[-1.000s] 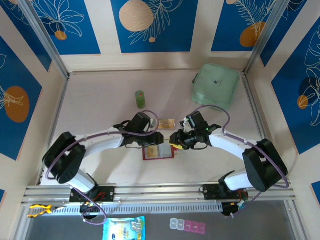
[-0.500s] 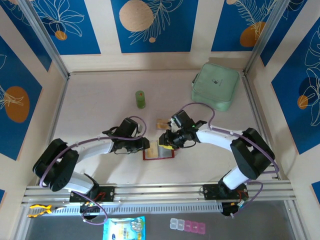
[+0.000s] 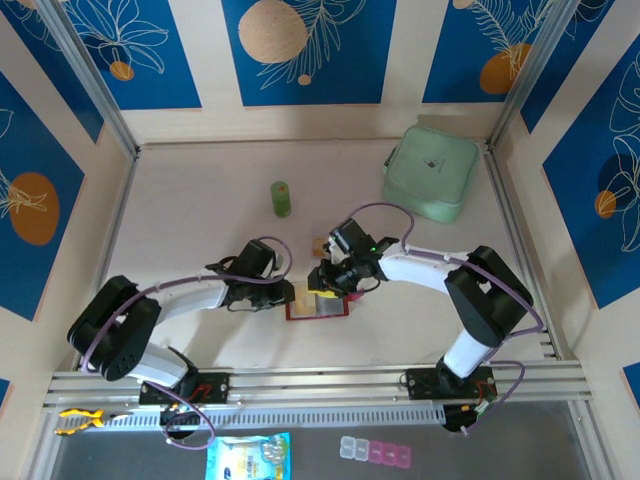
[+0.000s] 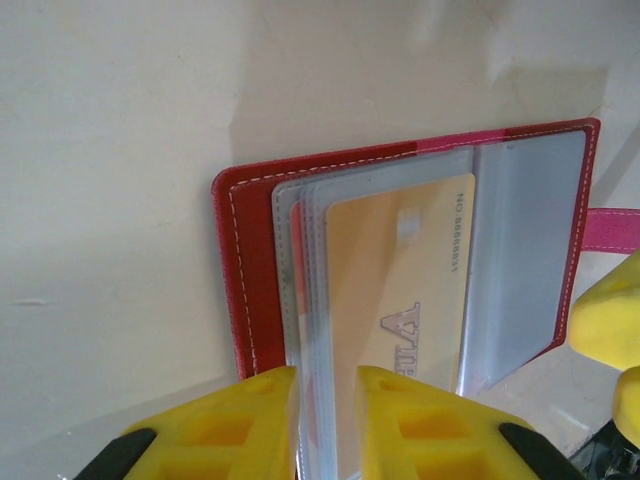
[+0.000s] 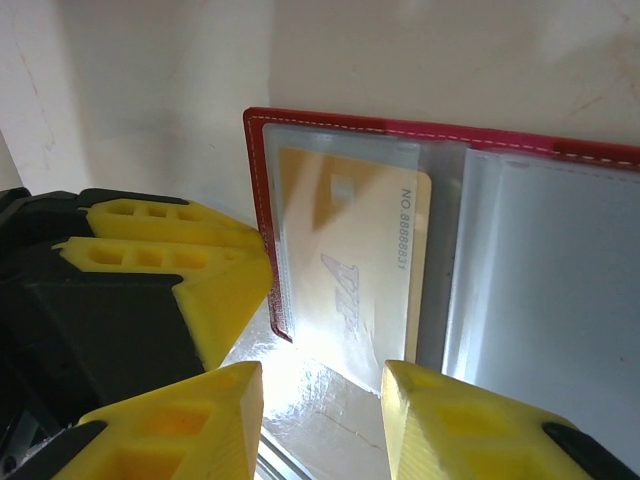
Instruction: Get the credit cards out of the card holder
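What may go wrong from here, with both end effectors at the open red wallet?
1. The left end effector straddles the grey clear plastic sleeves, so it may lift the whole flat red folding card holder.
2. The right end effector may pinch a sleeve together with the orange-yellow rectangular card.

card holder [image 4: 245,300]: glossy clear plastic pockets [image 4: 520,250]

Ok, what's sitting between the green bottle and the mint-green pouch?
Nothing: in the top view the table between the green bottle and the mint-green pouch is bare.
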Controlling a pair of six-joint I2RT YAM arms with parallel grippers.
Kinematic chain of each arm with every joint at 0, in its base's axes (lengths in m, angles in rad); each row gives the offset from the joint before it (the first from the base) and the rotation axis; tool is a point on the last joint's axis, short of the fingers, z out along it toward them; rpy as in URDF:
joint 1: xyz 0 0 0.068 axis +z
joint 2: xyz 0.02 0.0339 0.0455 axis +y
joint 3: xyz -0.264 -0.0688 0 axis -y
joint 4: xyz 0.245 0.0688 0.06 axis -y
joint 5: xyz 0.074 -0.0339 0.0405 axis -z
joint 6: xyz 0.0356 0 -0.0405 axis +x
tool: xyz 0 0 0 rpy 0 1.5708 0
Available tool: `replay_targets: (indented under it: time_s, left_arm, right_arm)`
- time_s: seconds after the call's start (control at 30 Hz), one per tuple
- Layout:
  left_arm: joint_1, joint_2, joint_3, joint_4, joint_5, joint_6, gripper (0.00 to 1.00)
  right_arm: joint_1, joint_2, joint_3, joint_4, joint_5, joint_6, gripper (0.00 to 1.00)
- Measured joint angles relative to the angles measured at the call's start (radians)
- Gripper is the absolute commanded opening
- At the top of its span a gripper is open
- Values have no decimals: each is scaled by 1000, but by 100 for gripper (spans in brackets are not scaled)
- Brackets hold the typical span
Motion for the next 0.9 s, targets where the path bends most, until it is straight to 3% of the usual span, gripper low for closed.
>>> replay_targets:
  time_s: [0.57,0.9]
  left_arm:
    - [5,22,3,-25,-26,44,18]
    - [12,26,5,-34,-26,52,18]
  right_arm:
    - [8,77,13,18,-5,4,34]
    - [8,101,13,43,-23,7,26]
